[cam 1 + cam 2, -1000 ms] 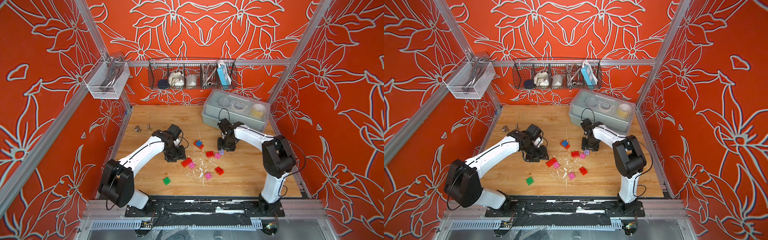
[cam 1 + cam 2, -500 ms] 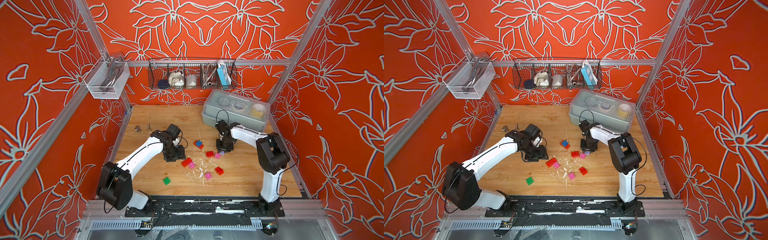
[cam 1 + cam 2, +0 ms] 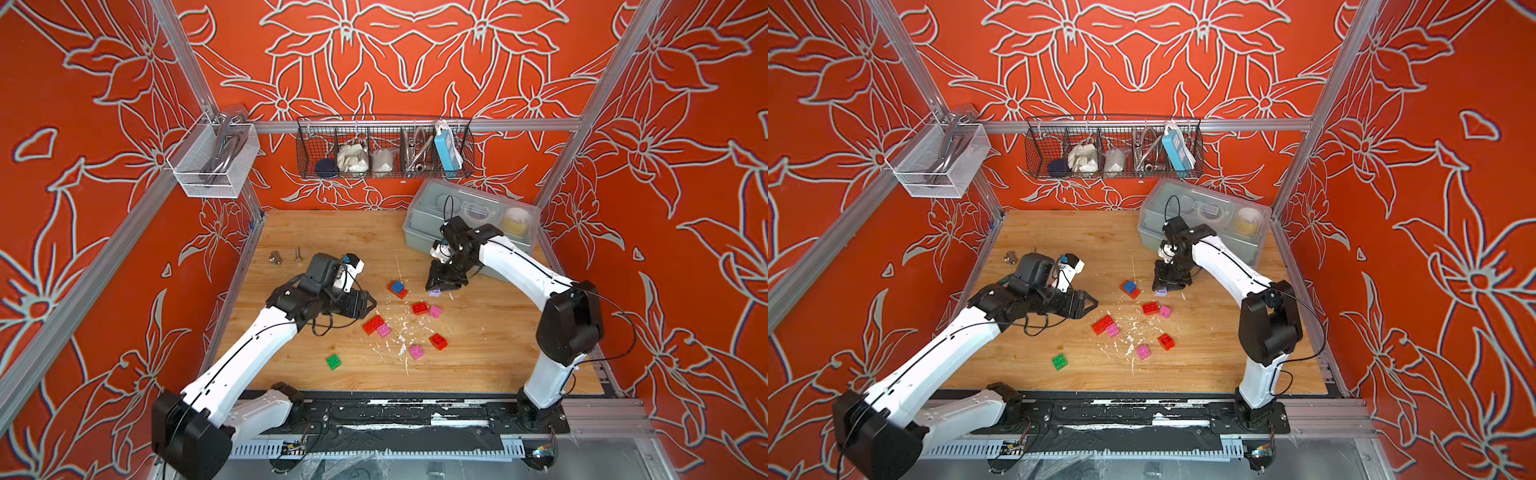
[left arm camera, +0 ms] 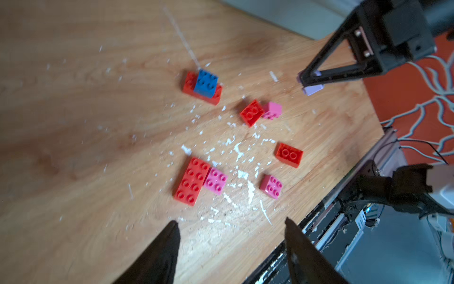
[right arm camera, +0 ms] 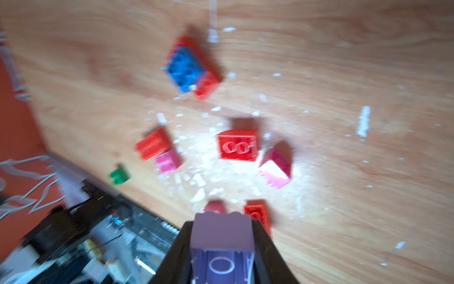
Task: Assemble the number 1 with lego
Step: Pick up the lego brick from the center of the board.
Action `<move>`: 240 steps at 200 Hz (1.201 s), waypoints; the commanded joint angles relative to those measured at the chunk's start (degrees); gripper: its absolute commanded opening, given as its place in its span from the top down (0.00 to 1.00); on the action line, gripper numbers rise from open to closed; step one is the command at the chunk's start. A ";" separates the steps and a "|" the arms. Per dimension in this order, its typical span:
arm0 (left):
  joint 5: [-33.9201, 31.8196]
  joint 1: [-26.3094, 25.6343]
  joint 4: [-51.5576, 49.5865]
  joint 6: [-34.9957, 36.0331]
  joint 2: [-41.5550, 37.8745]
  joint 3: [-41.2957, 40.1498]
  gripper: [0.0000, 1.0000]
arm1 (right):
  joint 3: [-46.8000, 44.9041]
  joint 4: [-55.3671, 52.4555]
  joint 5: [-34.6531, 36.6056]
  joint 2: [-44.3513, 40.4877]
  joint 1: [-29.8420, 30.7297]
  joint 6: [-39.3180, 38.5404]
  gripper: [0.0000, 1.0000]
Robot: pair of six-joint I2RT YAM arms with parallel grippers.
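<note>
- Lego in play: the small lilac hollow plastic brick (image 5: 222, 236). I judge it light, rigid and slick-walled, best taken across two flat opposite walls with the studs left free.
- The black right gripper (image 4: 308, 80) pinches it that way, low over the wooden table (image 3: 332, 237), at about one o'clock from the middle of the loose bricks in both top views.
- The blue brick on a red brick (image 3: 397, 286) sits at eleven o'clock. The long red eight-stud brick (image 3: 372, 324) touches a pink brick (image 3: 383, 330) at nine. The green brick (image 3: 333, 361) lies apart at seven.
- The black left gripper (image 4: 231, 220) stands spread and empty, near the long red brick.
- The grey plastic box (image 3: 415, 232) crowds the right arm from one o'clock. Bare wood lies beyond the blue brick.
</note>
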 commanded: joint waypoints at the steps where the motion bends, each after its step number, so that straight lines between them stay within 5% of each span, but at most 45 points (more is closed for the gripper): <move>1: 7.89 0.22 13.30 9.46 -6.08 -5.15 0.28 | 1.95 -3.77 -15.58 -1.37 -0.58 -2.84 0.77; 40: 14.52 0.22 22.36 16.72 -10.47 -10.37 0.17 | 2.07 2.49 -30.86 -3.55 -0.57 1.26 0.78; 103: 20.14 0.15 34.57 12.66 -3.56 -8.98 0.18 | -4.49 19.41 -44.47 -8.25 -0.54 10.52 0.78; 240: 23.92 -3.91 40.89 12.61 4.97 -1.17 0.33 | -8.01 29.16 -48.11 -10.03 -0.22 17.56 0.78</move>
